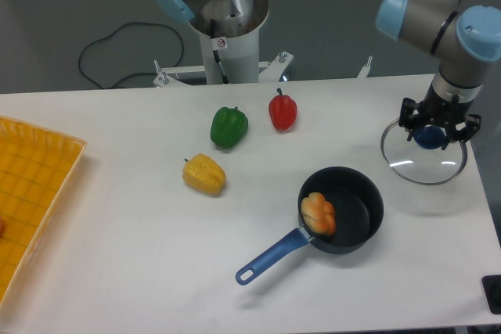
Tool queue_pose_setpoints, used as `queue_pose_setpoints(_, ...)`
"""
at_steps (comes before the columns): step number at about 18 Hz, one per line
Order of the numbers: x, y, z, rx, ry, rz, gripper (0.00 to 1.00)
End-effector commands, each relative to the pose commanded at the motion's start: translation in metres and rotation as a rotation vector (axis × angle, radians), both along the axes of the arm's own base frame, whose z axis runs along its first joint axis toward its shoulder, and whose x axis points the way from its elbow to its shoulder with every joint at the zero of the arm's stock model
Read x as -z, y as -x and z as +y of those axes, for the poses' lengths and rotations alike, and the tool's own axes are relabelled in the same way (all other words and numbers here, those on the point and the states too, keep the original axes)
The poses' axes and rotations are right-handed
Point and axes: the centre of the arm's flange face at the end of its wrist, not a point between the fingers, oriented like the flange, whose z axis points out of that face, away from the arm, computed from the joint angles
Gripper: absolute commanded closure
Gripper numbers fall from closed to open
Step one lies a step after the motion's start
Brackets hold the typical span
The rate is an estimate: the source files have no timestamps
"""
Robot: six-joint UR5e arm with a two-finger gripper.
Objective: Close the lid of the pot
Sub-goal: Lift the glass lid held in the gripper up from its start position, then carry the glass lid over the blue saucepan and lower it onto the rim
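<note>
Claw [431,135]: clamped on the blue knob of the lid [423,163], glass disc hanging just beneath it. Pot [342,210]: down-left of the claw, open, bread roll [318,213] inside. Step: pickup made, carrying. Next: carry lid over pot, centre, lower.

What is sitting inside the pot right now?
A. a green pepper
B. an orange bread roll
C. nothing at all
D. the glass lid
B: an orange bread roll lies inside the pot by the handle side, while the lid is off to the right at the gripper.
</note>
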Motion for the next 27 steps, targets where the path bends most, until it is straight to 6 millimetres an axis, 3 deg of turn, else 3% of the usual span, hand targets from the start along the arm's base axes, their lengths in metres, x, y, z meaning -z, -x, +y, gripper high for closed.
queue_pose_setpoints(9,-0.009,-0.003,-0.006,-0.011,-0.002,-0.005,0.52)
queue_pose_setpoints(14,-0.028,-0.02,-0.002,0.0,0.004,-0.029,0.52)
queue_pose_setpoints(19,-0.029,-0.035,0.013,0.023,0.008,-0.043,0.52)
queue_pose_setpoints(27,-0.032,-0.057,0.062,0.035,0.012,-0.032,0.52)
